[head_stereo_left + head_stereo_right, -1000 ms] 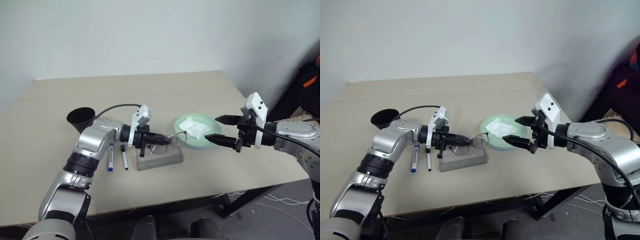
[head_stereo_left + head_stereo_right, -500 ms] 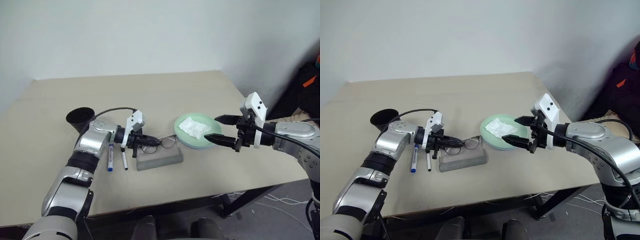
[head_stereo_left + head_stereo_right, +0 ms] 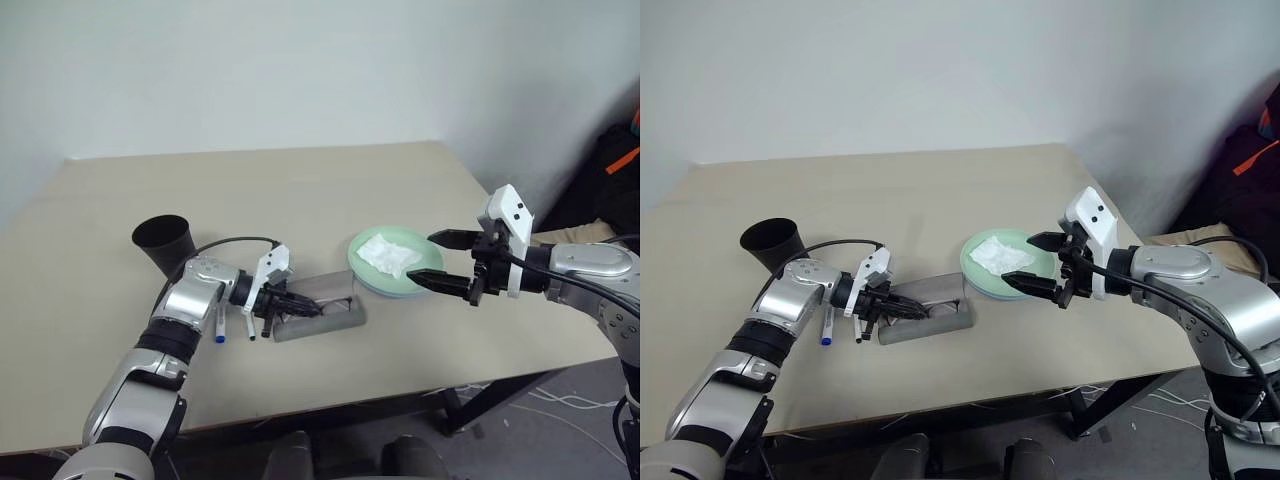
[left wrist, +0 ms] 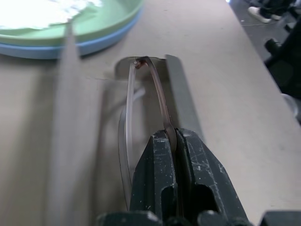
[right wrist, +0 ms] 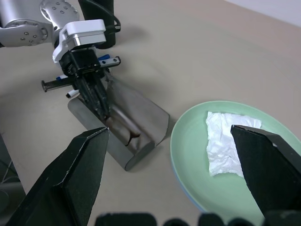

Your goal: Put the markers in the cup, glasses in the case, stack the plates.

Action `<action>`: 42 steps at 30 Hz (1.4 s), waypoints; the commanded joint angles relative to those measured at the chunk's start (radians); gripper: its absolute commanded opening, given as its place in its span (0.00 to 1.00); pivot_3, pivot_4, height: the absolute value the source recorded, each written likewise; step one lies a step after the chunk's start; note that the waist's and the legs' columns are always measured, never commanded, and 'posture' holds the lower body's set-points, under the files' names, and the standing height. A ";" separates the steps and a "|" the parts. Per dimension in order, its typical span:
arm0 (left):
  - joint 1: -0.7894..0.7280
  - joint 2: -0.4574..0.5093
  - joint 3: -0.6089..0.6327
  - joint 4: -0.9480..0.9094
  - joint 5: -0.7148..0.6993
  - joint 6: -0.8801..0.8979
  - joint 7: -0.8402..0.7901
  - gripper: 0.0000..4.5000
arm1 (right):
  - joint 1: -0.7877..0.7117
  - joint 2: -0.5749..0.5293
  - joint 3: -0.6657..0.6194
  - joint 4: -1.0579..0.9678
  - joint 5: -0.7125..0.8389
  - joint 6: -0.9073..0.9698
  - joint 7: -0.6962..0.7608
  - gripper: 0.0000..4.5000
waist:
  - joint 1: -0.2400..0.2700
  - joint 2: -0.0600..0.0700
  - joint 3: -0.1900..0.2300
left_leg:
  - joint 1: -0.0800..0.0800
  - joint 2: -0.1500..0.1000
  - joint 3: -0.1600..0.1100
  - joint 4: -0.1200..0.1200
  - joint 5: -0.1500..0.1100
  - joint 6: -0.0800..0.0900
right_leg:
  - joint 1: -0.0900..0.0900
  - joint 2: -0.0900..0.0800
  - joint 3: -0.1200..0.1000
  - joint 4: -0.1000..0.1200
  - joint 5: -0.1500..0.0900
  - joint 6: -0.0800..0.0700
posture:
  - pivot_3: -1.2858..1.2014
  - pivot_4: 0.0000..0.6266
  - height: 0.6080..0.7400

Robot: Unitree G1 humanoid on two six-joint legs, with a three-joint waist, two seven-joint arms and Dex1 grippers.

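Observation:
My left gripper [image 3: 298, 309] is shut on a thin arm of the glasses [image 4: 159, 92] and holds them low inside the open grey case [image 3: 335, 314], whose lid [image 5: 141, 110] stands tilted behind. Left of the case lie the two markers, blue-capped [image 3: 219, 325] and black-capped [image 3: 248, 324], beside my left wrist. The black cup [image 3: 165, 243] stands behind them. The mint green plate [image 3: 425, 262] rests on the light blue plate [image 4: 96, 45], and a crumpled white tissue [image 3: 388, 252] lies on it. Above the plates' right edge hovers my right gripper [image 3: 425, 259], open and with nothing between its fingers.
The beige table [image 3: 300, 190] has bare room behind the cup and the plates. Its front edge runs close below the case and its right edge close to the plates. Dark things with an orange patch [image 3: 620, 165] stand beyond the table on the right.
My left gripper has sunk and drawn back to the left, bringing the glasses from above the case down into it. The right arm has kept still.

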 commanded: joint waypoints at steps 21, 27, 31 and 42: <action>-0.057 0.001 0.095 -0.065 -0.073 0.128 0.012 0.52 | -0.020 0.007 -0.018 -0.008 0.009 0.000 -0.016 1.00 | 0.000 0.000 0.000 | 0.000 0.000 0.000 0.000 0.000 0.000 | 0.000 0.000 0.000 0.000 0.000 0.000 | 0.52 0.00 1.00; -0.124 -0.005 0.172 -0.107 -0.136 0.205 0.052 0.08 | -0.022 0.000 -0.021 -0.001 0.008 -0.002 -0.006 1.00 | 0.000 0.000 0.000 | 0.000 0.000 0.000 0.000 0.000 0.000 | 0.000 0.000 0.000 0.000 0.000 0.000 | 0.52 0.00 1.00; -0.159 -0.011 0.202 -0.055 -0.108 0.156 0.135 0.00 | -0.025 -0.007 -0.024 0.005 0.006 -0.004 0.001 1.00 | 0.000 0.000 0.000 | 0.000 0.000 0.000 0.000 0.000 0.000 | 0.000 0.000 0.000 0.000 0.000 0.000 | 0.52 0.00 1.00; -0.096 -0.049 0.136 0.023 0.042 -0.016 0.301 0.00 | -0.036 0.002 -0.013 0.001 0.003 -0.005 -0.004 1.00 | 0.000 0.000 0.000 | 0.000 0.000 0.000 0.000 0.000 0.000 | 0.001 0.000 0.000 0.000 0.000 0.000 | 0.52 0.00 1.00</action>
